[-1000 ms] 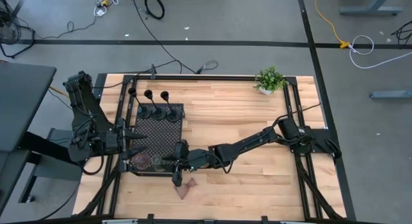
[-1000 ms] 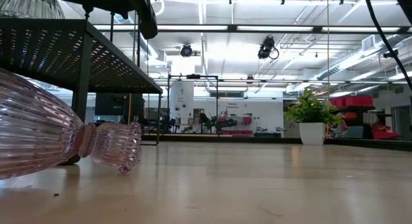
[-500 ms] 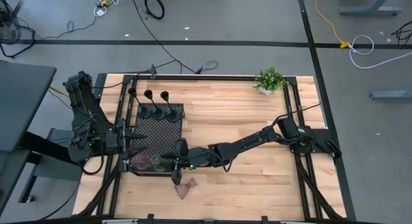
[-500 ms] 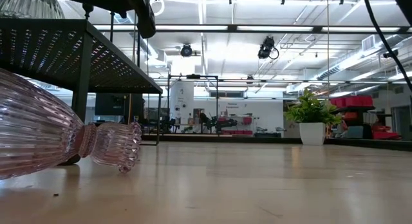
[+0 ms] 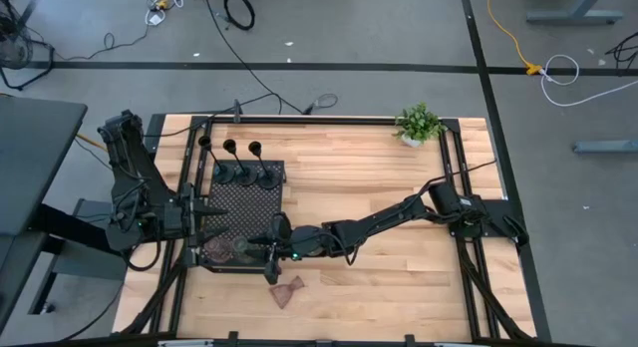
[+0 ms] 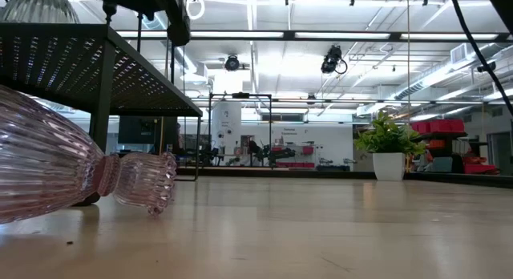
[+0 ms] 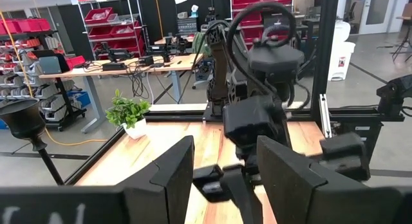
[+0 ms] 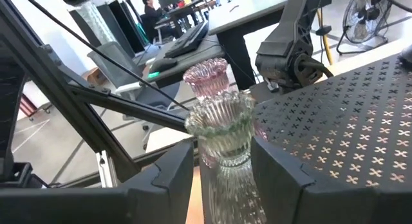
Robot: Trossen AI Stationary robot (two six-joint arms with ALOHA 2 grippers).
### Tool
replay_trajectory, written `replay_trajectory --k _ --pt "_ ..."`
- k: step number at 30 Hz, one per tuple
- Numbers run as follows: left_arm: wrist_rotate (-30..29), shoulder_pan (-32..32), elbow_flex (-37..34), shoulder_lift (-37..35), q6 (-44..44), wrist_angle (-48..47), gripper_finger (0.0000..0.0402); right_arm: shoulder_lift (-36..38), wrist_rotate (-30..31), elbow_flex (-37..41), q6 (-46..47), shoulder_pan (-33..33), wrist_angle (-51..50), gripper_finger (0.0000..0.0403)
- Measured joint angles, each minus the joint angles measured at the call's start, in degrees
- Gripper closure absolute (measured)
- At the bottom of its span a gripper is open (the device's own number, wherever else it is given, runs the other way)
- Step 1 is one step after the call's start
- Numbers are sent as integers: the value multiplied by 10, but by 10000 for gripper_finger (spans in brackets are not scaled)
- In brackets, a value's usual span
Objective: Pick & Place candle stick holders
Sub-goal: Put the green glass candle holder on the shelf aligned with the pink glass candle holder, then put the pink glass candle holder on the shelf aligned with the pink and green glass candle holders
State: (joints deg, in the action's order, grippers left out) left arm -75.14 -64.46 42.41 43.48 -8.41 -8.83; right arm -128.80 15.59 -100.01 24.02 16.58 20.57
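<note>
Three tall black stem holders [image 5: 237,160] stand on the far part of the black perforated tray [image 5: 254,202]. At the tray's near edge, my right gripper [image 5: 257,249] is shut on a squat ribbed greenish glass holder [image 8: 221,130], with a pink holder [image 8: 206,76] upright just behind it. Another pinkish squat holder [image 5: 287,292] lies on its side on the table in front of the tray [image 6: 80,175]. My left gripper [image 7: 225,179] waits open at the tray's left edge [image 5: 214,219], nothing between its fingers. My right gripper pinches the greenish holder at its narrow waist and lower body [image 8: 225,166], one finger on each side. The fingers [image 8: 170,176] come level from the table's right side. The holder stands upright in the hold at the tray's near edge; whether its foot rests on the tray cannot be told.
A small potted plant [image 5: 417,124] stands at the table's far right. The tray stands raised on legs [image 6: 100,111] above the tabletop. Bare wood spreads across the table's middle and right.
My right gripper, with the greenish holder between its fingers, has edged slightly toward the table's far edge. The lying holder and the left arm have kept still.
</note>
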Motion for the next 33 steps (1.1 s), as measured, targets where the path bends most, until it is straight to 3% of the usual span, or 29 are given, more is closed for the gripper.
replay_trajectory --k 8,20,25,33 --pt "0 0 0 0 0 0 229 -35 -20 -1 17 -2 58 250" --pt "0 0 0 0 -3 1 229 -16 -16 -2 -10 -2 9 250" --pt "0 0 0 0 -3 0 229 -12 -28 0 -6 2 -38 250" --pt "0 0 0 0 -4 0 229 42 -12 -1 5 28 -218 250"
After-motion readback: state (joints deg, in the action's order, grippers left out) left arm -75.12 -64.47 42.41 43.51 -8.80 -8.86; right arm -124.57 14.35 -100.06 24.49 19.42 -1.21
